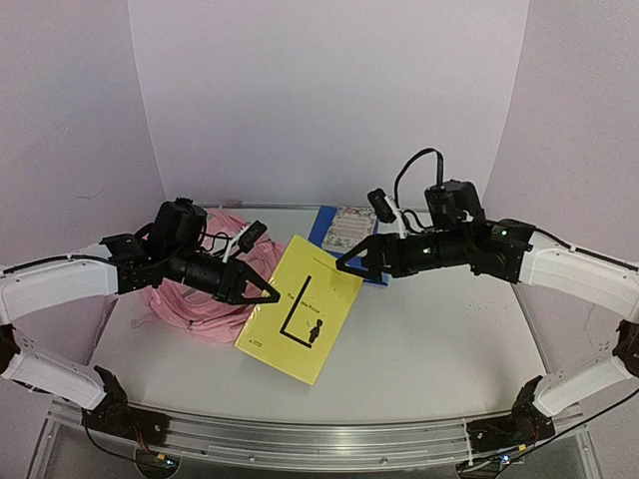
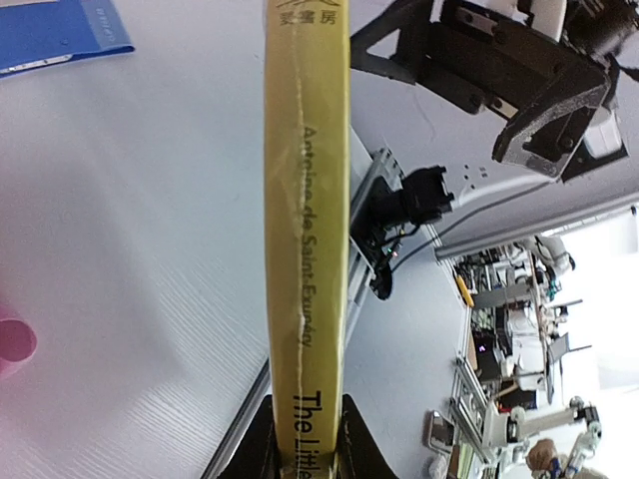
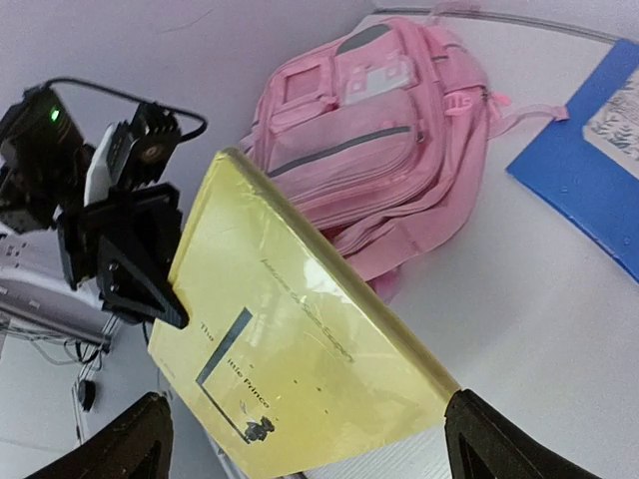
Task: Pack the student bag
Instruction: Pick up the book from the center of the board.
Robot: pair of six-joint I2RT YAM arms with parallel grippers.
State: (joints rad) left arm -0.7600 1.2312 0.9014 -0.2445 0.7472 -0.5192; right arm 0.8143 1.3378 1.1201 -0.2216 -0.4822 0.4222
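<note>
A yellow paperback (image 1: pixel 300 311) hangs tilted over the table's middle, with my left gripper (image 1: pixel 268 293) shut on its left edge. In the left wrist view its spine (image 2: pixel 305 200) runs up from between my fingers (image 2: pixel 258 451). My right gripper (image 1: pixel 349 264) stands open at the book's far right corner. In the right wrist view its fingertips (image 3: pixel 499 444) sit on either side of the cover (image 3: pixel 300 369) without pinching it. The student bag (image 3: pixel 389 150), pink with grey patches, lies flat at the left (image 1: pixel 195 299), partly hidden behind my left arm.
A blue book (image 1: pixel 344 233) lies at the table's back edge, just behind my right gripper; it also shows in both wrist views, blue book (image 3: pixel 589 170) and blue book (image 2: pixel 60 35). The white table (image 1: pixel 429 339) ends in a metal rail (image 1: pixel 319 439) at the front.
</note>
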